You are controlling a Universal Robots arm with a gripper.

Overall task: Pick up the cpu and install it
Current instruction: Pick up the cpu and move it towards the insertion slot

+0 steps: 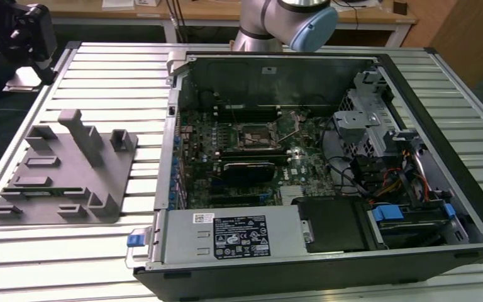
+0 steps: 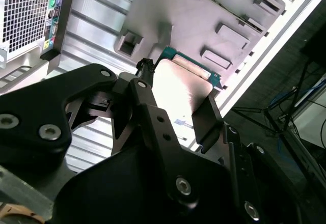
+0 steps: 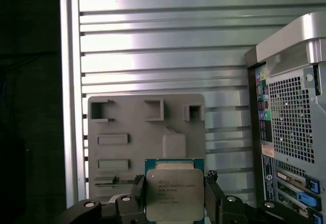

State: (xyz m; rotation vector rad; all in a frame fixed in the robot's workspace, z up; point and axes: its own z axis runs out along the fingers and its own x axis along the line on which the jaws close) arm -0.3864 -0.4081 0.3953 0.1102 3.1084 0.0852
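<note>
The cpu (image 3: 174,192), a flat square chip with a silver metal top and a green rim, sits between my gripper's (image 3: 175,198) two black fingers, which are shut on its opposite edges. In the second wrist view the cpu (image 2: 179,87) shines, clamped in the gripper (image 2: 175,98) and held in the air above the grey fixture plate (image 2: 204,15). The black motherboard socket (image 1: 254,133) with its metal frame lies in the middle of the open computer case (image 1: 309,163). My arm (image 1: 285,22) stands behind the case at the far edge.
The grey fixture plate (image 1: 61,173) with raised blocks and pockets lies on the slatted metal table (image 1: 116,75) at the exterior view's left. The case's rear panel (image 3: 290,107) with ports is beside it. Cables and drive bays (image 1: 392,163) fill the case's right side.
</note>
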